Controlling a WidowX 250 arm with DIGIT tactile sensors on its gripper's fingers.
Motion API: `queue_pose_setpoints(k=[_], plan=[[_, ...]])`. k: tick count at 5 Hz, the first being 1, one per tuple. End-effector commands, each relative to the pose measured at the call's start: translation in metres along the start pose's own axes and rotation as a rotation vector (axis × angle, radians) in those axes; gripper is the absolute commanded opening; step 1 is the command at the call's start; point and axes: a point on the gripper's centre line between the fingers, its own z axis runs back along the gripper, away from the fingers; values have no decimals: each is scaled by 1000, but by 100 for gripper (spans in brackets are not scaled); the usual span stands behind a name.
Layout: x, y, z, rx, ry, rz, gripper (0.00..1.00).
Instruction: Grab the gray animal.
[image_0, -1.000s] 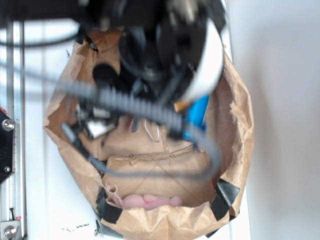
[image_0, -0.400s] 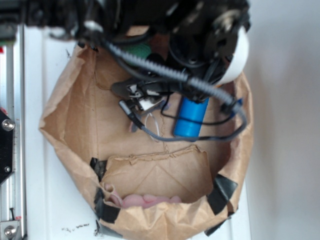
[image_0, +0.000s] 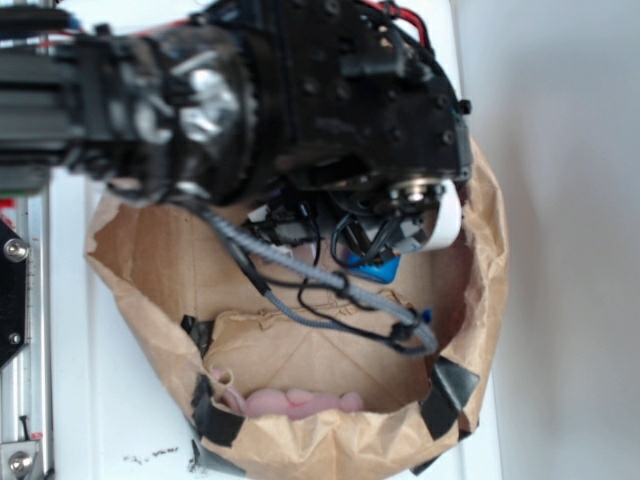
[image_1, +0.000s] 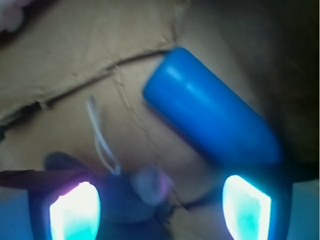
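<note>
Gray animal (image_1: 125, 187): on the bag floor, low between the two fingers, its white string loop (image_1: 102, 142) lying above it.
Gripper (image_1: 160, 205): jaws wide apart, gripping nothing; left finger (image_1: 75, 210) overlaps the animal.
Blue cylinder (image_1: 212, 117): just beside the right finger.
Bag (image_0: 480, 250): brown paper, open.
Pink toy (image_0: 295, 402): at the bag's near edge.

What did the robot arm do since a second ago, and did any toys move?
The arm swung across the paper bag and now hides its upper part, with the gripper open over the gray animal. Nothing has been grabbed. The blue cylinder, the pink toy and the bag stayed where they were.
</note>
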Motion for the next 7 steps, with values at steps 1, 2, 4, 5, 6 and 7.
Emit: queue_pose_setpoints(k=[1, 2, 4, 5, 6, 7], plan=[[-15, -9, 34, 3, -99, -25, 100], [-21, -16, 30, 8, -114, -70, 100], [-21, -16, 30, 8, -114, -70, 100], [-21, -16, 30, 8, -114, -70, 100], [-21, -16, 30, 8, -114, -70, 100], [-27, -13, 13, -27, -94, -14, 100]])
